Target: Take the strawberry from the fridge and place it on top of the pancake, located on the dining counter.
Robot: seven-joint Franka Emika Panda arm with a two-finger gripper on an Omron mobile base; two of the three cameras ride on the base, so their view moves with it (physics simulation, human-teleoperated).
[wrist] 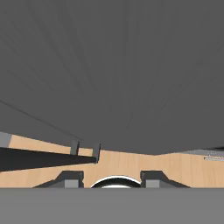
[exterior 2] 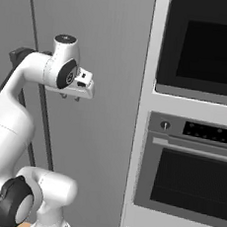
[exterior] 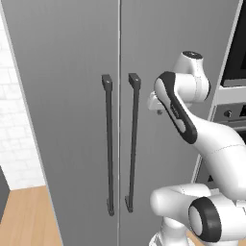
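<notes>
Left base view: the fridge (exterior: pixel 67 96) stands shut, a tall grey cabinet with two doors meeting at a seam just left of centre. Its two dark bar handles (exterior: pixel 109 144) hang side by side either side of that seam, running from about 11 o'clock down to 6 o'clock of the frame. The white arm rises from 5 o'clock and bends up toward 2 o'clock; the pincer (exterior: pixel 156 106) pokes out from behind the forearm, near the right door and just right of the right-hand handle — not touching it. At 3 o'clock sits part of an oven stack (exterior: pixel 230 110); wood floor (exterior: pixel 29 216) shows at 7 o'clock.

Right base view: the arm climbs from 7 o'clock to 10 o'clock, the pincer (exterior 2: pixel 70 97) pointing down in front of the grey fridge door. Two small tips show with a gap between them and nothing in it. Ovens fill the 3 o'clock side.

Hand view: the grey door face looms above; handle ends (wrist: pixel 85 151) show at 8 o'clock over wood floor. The finger tips (wrist: pixel 70 179) stand apart — partly spread, holding nothing.
</notes>
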